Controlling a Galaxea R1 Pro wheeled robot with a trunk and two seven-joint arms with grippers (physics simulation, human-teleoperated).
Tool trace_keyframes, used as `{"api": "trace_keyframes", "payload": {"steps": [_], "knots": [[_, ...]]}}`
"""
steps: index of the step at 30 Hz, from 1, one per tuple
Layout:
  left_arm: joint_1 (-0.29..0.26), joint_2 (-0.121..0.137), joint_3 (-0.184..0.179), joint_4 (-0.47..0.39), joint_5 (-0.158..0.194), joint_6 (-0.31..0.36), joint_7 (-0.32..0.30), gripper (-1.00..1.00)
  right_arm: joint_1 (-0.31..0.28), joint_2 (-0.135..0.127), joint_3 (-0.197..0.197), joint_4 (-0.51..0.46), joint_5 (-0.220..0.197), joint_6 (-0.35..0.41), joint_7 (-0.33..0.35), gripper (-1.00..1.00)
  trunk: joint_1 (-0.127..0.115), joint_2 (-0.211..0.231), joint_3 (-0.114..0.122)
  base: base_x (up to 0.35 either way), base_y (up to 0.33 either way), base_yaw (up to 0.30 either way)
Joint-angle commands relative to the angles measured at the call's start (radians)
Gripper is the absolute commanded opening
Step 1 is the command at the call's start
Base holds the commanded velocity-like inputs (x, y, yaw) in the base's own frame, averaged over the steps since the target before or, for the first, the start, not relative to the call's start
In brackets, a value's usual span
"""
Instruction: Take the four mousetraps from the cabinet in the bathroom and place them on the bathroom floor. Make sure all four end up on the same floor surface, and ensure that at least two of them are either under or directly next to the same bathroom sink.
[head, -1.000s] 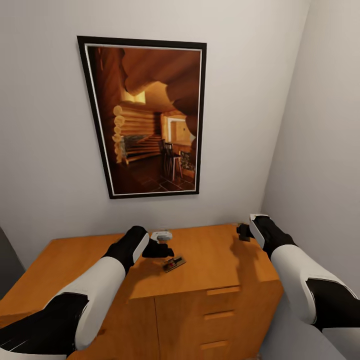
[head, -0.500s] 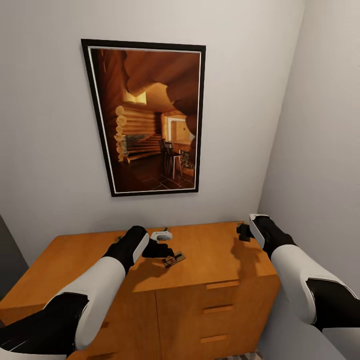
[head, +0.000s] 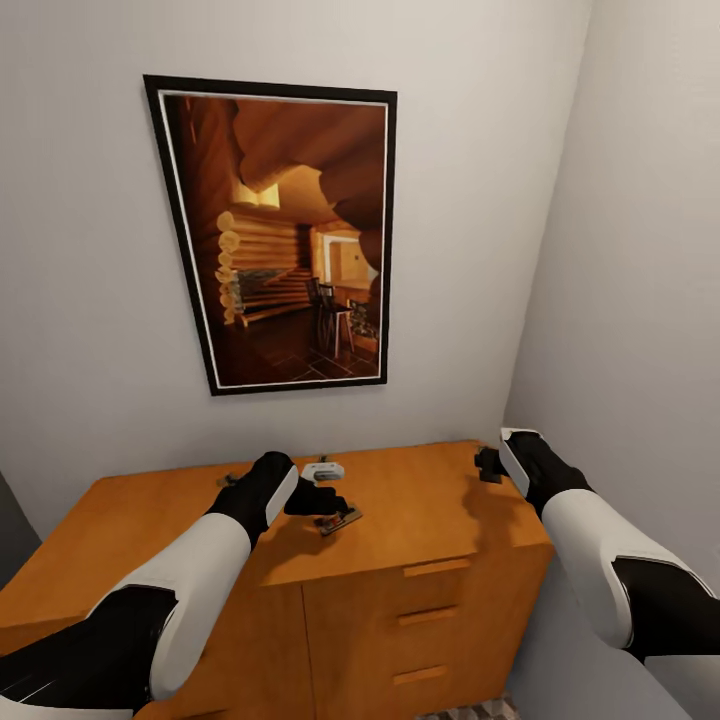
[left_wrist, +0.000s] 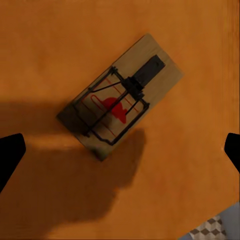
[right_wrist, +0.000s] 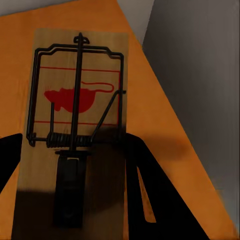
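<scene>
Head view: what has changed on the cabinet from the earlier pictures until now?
The whole view shifted, so the camera moved, not the things. The mousetrap lies flat on the cabinet as before, untouched; the left gripper still hovers open over it.

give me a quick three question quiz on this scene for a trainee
1. True or false: the mousetrap below the left gripper lies on the floor.
2. What hangs above the cabinet? a) mirror b) framed picture c) shelf
3. Fill in: the left jaws stand ___.
Key: 1 false, it lies on the cabinet top; 2 b; 3 open.
</scene>
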Motion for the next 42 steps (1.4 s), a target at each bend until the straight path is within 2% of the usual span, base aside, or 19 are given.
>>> {"api": "trace_keyframes", "payload": {"steps": [1, 25, 32, 38, 42], "knots": [[-0.001, 0.000, -0.002, -0.001, 0.004, 0.004, 0.001, 1.00, -0.001, 0.001, -0.004, -0.002, -0.003, 0.004, -0.004, -1.00, 0.000, -0.002, -0.002, 0.000, 0.000, -0.130], [-0.001, 0.000, -0.013, 0.005, -0.004, 0.002, 0.001, 1.00, -0.001, -0.003, 0.000, -0.002, -0.004, 0.007, 0.011, -1.00, 0.000, -0.002, -0.002, 0.000, 0.000, -0.014], [-0.001, 0.004, -0.041, 0.007, -0.007, -0.055, 0.001, 1.00, -0.001, -0.002, 0.000, -0.002, -0.004, 0.012, 0.011, -1.00, 0.000, -0.002, -0.002, 0.000, 0.000, 0.000], [-0.016, 0.019, -0.045, 0.023, -0.005, -0.069, 0.001, 1.00, -0.001, -0.001, 0.001, -0.002, -0.002, 0.008, 0.010, -1.00, 0.000, -0.002, -0.002, 0.000, 0.000, 0.000], [-0.028, 0.023, -0.045, 0.029, -0.005, -0.076, 0.001, 1.00, -0.001, -0.001, 0.001, -0.002, 0.014, 0.008, 0.010, -1.00, 0.000, -0.002, -0.002, 0.000, 0.000, 0.000]]}}
